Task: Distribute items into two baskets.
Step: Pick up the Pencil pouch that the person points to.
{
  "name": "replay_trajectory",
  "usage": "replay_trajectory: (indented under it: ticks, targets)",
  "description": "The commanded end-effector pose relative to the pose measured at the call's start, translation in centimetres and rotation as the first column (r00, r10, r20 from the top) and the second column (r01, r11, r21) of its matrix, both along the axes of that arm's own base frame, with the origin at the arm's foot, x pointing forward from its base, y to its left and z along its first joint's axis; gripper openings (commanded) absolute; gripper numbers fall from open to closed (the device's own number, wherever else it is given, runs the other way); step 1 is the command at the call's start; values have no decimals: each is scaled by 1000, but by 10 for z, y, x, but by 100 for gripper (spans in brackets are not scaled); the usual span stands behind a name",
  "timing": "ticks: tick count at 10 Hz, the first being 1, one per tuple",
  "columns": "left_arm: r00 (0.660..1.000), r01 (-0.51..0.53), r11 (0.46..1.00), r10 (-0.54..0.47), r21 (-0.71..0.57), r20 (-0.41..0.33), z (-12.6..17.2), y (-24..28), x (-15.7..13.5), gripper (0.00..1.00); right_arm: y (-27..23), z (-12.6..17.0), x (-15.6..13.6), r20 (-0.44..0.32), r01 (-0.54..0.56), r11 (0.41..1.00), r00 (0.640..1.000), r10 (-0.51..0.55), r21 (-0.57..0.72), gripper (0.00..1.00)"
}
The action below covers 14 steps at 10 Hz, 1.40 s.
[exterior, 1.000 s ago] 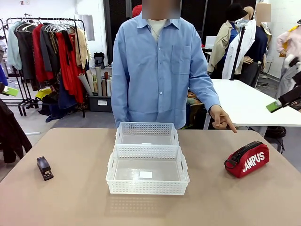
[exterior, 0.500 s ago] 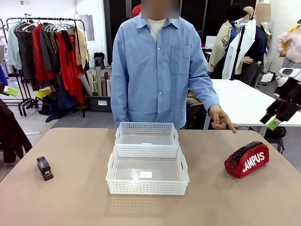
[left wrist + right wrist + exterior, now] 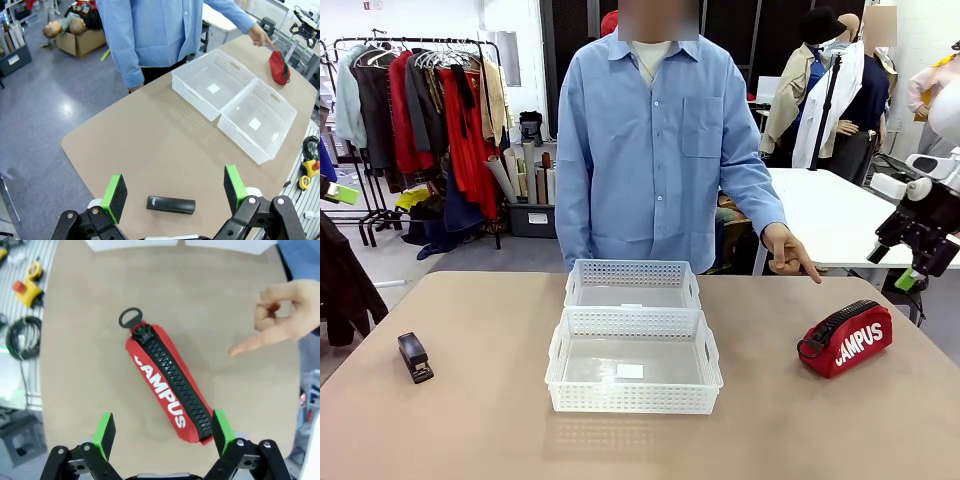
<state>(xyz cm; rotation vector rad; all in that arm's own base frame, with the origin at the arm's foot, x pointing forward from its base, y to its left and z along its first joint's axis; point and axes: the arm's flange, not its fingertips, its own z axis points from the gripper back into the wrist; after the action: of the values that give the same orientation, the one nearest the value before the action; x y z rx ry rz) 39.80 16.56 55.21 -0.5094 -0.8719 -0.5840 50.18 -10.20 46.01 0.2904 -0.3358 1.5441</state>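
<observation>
Right claw (image 3: 162, 431) spread wide over red pouch (image 3: 167, 390), person's pointing hand (image 3: 280, 315) just beyond, left claw (image 3: 174, 192) spread over black stapler (image 3: 170, 204).

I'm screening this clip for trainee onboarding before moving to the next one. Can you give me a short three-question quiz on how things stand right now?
1. True or false: the stapler lies on the table, outside the baskets, on the robot's left.
2. The person's hand points toward: A the stapler; B the red pouch; C the baskets.
3. Fill in: the right gripper hangs over the red pouch with its jaws ___.

Key: 1 true; 2 B; 3 open.
</observation>
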Motion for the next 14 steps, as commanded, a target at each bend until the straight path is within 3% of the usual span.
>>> replay_trajectory:
  ticks: [1,5,11,14]
  targets:
    - [1000,8,1000,-8,-16,14,0,1,-1,100,-1,-14,1,45,-73,996,996,75,-54,100]
    - [1000,8,1000,-8,-16,14,0,1,-1,100,10,-35,12,67,-172,979,981,180,-105,100]
    - [1000,8,1000,-8,-16,14,0,1,-1,100,19,-60,34,26,-230,962,971,236,-147,100]
    - [1000,8,1000,-8,-16,14,0,1,-1,100,23,-80,39,-38,-263,953,965,260,-150,100]
